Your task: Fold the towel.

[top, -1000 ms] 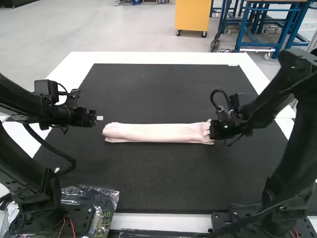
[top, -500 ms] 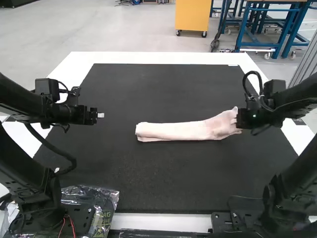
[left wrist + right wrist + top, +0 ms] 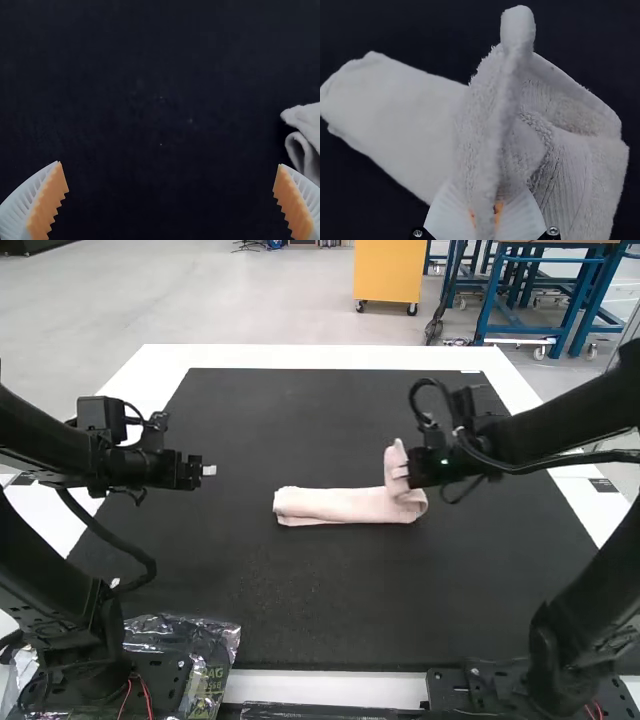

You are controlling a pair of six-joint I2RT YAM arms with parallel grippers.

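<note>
Towel point(image 3: 330, 506) lies as a narrow folded strip running L to R, approx. mid of the black mat point(image 3: 300, 610), its R end raised. I've got that end in my R gripper point(image 3: 408, 473), clenched on a standing fold w/ ribbed, fuzzy cloth just beside it. My L gripper point(image 3: 208, 470) hangs over the mat's L side, released, fingers wide apart, clear of the towel. Plastic bag point(image 3: 205, 635) sits near L, by the L arm's base.

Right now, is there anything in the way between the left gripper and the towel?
No, nothing that I can see is in the way. Between the left gripper and the pale pink towel there's just the black mat.
</note>
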